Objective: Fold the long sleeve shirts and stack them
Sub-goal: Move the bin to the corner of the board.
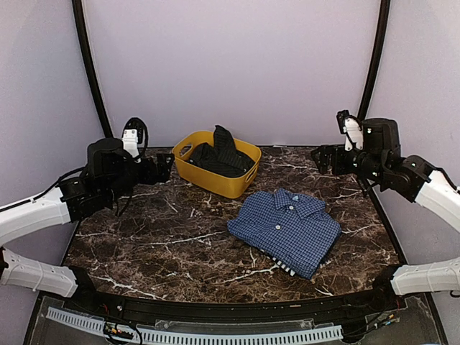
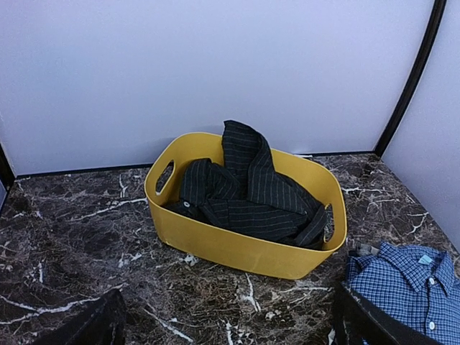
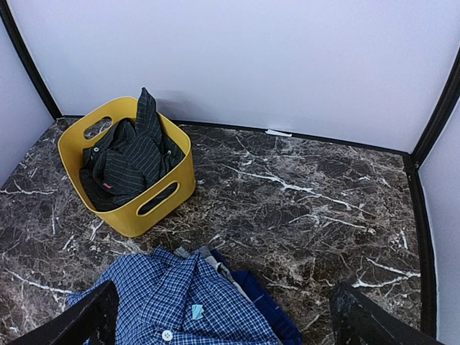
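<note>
A blue small-checked shirt (image 1: pixel 287 228) lies folded on the marble table, right of centre, collar toward the back, on top of other folded cloth. A black pinstriped shirt (image 1: pixel 219 153) sits crumpled inside the yellow basket (image 1: pixel 215 184) at the back centre, one part sticking up above the rim. My left gripper (image 1: pixel 165 165) hovers open left of the basket, empty. My right gripper (image 1: pixel 319 157) hovers open at the back right, empty. The left wrist view shows the black shirt (image 2: pixel 248 190) in the basket (image 2: pixel 237 250). The right wrist view shows the blue shirt (image 3: pixel 180 305) below my fingers (image 3: pixel 80 325).
Dark blue and grey folded cloth (image 3: pixel 269 305) pokes out from under the blue shirt; a striped edge (image 1: pixel 287 268) shows at its front. The table's black rim (image 1: pixel 215 305) runs along the near side. Pale walls enclose the back and sides.
</note>
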### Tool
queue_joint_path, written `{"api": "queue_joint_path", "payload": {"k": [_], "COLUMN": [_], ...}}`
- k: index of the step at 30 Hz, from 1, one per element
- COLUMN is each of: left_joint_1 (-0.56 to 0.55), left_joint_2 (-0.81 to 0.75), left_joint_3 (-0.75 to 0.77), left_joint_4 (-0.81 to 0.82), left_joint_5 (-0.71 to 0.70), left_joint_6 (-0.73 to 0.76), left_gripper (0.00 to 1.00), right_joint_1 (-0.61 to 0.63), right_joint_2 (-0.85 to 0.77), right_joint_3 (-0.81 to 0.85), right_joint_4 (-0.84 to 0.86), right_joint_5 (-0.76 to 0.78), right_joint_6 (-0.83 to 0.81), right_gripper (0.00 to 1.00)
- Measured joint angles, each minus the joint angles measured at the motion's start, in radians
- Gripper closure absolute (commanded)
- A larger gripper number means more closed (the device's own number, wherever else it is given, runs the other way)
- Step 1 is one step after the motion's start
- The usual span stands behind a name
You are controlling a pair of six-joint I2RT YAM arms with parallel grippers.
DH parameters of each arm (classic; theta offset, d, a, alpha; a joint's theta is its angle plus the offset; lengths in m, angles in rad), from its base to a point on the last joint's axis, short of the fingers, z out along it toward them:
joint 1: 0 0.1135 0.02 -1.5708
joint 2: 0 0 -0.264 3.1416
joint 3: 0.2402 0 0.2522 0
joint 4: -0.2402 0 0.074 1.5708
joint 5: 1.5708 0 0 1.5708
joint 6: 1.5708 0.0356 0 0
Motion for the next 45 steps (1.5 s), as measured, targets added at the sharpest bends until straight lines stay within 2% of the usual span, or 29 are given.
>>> {"api": "queue_joint_path", "payload": {"k": [7, 15, 17, 21, 23, 24, 25, 27, 29, 35, 37, 45], "left_joint_1": [0.115, 0.177, 0.185, 0.192, 0.192, 0.192, 0.192, 0.192, 0.194, 0.224, 0.253, 0.451], "left_joint_2": [0.303, 0.687, 0.771, 0.899, 0.931, 0.945, 0.954, 0.96, 0.96, 0.954, 0.946, 0.942], "left_joint_3": [0.192, 0.441, 0.511, 0.608, 0.62, 0.623, 0.626, 0.628, 0.633, 0.665, 0.679, 0.815], "left_joint_4": [-0.087, -0.093, -0.097, -0.113, -0.122, -0.123, -0.123, -0.122, -0.122, -0.162, -0.201, -0.488], "left_joint_5": [0.14, 0.296, 0.324, 0.359, 0.368, 0.373, 0.377, 0.379, 0.378, 0.357, 0.359, 0.393], "left_joint_6": [-0.1, -0.245, -0.279, -0.345, -0.369, -0.382, -0.396, -0.417, -0.418, -0.378, -0.356, -0.161], "left_gripper": [0.01, 0.01, 0.05, 0.22, 0.32, 0.4, 0.44, 0.6, 0.72, 0.96, 1.0, 1.0], "right_joint_1": [0.0, 0.0, 0.0, 0.0, 0.0, 0.0, 0.0, 0.0, 0.0, 0.0, 0.0, 0.0], "right_joint_2": [0.016, 0.034, 0.031, 0.019, 0.012, 0.01, 0.008, 0.008, 0.008, 0.008, 0.008, 0.016], "right_joint_3": [-0.026, -0.067, -0.082, -0.117, -0.134, -0.141, -0.146, -0.155, -0.163, -0.177, -0.186, -0.193], "right_joint_4": [0.013, 0.041, 0.051, 0.058, 0.059, 0.062, 0.063, 0.068, 0.072, 0.087, 0.096, 0.113], "right_joint_5": [-0.06, -0.126, -0.133, -0.14, -0.144, -0.147, -0.148, -0.151, -0.154, -0.164, -0.165, -0.167], "right_joint_6": [0.008, 0.031, 0.032, 0.039, 0.045, 0.046, 0.047, 0.049, 0.049, 0.049, 0.049, 0.044], "right_gripper": [0.01, 0.01, 0.01, 0.01, 0.01, 0.01, 0.01, 0.01, 0.01, 0.01, 0.01, 0.01]}}
